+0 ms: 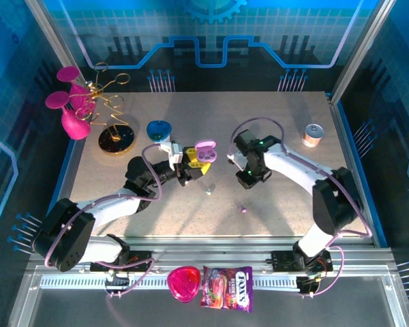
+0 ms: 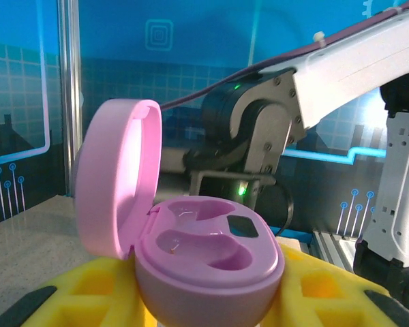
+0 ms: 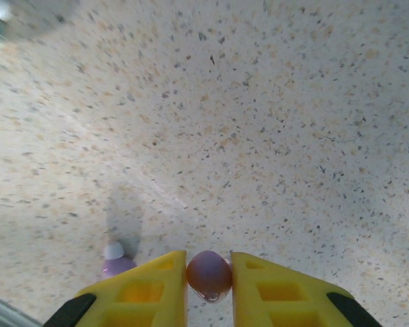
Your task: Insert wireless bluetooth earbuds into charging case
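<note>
An open lilac charging case (image 2: 211, 255) sits upright between the yellow fingers (image 2: 327, 289) of my left gripper (image 2: 211, 289), which is shut on it. Its lid (image 2: 116, 177) stands up on the left and both sockets are empty. From above, the case (image 1: 205, 152) and left gripper (image 1: 196, 162) are at table centre. My right gripper (image 3: 208, 286) is shut on a small lilac earbud (image 3: 208, 274), held above the table. It hangs just right of the case (image 1: 248, 177). A second lilac earbud (image 3: 116, 262) lies on the table (image 1: 243, 210). A pale earbud (image 1: 208, 191) lies nearer the case.
A closed blue case (image 1: 159, 129) lies behind the left gripper. A gold stand (image 1: 116, 136) and pink vase (image 1: 73, 122) fill the back left. A small tin (image 1: 313, 134) stands back right. A pink case (image 1: 183, 283) and candy bag (image 1: 227, 288) rest on the front rail.
</note>
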### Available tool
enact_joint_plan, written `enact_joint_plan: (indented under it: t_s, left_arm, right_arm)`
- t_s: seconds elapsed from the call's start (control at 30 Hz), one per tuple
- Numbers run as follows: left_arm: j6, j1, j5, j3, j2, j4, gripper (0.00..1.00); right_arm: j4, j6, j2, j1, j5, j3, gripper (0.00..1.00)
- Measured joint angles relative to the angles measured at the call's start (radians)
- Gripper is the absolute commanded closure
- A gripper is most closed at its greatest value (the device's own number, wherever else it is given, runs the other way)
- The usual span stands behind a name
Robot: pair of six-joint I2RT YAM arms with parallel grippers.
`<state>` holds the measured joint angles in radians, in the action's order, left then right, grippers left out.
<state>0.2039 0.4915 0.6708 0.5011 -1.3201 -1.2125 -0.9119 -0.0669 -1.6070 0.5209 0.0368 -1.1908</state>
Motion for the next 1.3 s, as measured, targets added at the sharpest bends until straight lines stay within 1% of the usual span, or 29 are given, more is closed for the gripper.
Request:
enact_joint_plan:
  t_s: [0.2,0.37,0.57,0.77,0.93,1.07,1.3]
  left_arm:
    - [0.006,-0.011,0.0,0.0,-0.04,-0.032,0.66]
    - [0.006,-0.014,0.0,0.0,-0.084,-0.034,0.66]
    - [0.003,-0.014,0.002,0.0,-0.089,-0.034,0.66]
    - [-0.011,-0.014,0.008,0.0,-0.099,-0.034,0.66]
    - [-0.035,-0.009,0.008,0.0,-0.117,-0.031,0.66]
    - [-0.058,0.004,0.008,0.0,-0.119,-0.026,0.66]
    - [-0.076,0.01,0.018,0.0,-0.119,-0.025,0.66]
  right_arm:
    - [0.017,0.019,0.154,-0.051,-0.145,0.026,0.79]
    - [0.022,0.039,0.259,-0.053,-0.253,0.026,0.79]
    - [0.027,0.068,0.328,-0.05,-0.37,-0.002,0.8]
    - [0.069,0.094,0.351,-0.009,-0.465,-0.083,0.8]
    - [0.116,0.109,0.351,0.039,-0.515,-0.128,0.8]
    - [0.157,0.122,0.35,0.062,-0.541,-0.152,0.8]
    - [0.197,0.135,0.321,0.063,-0.545,-0.177,0.8]
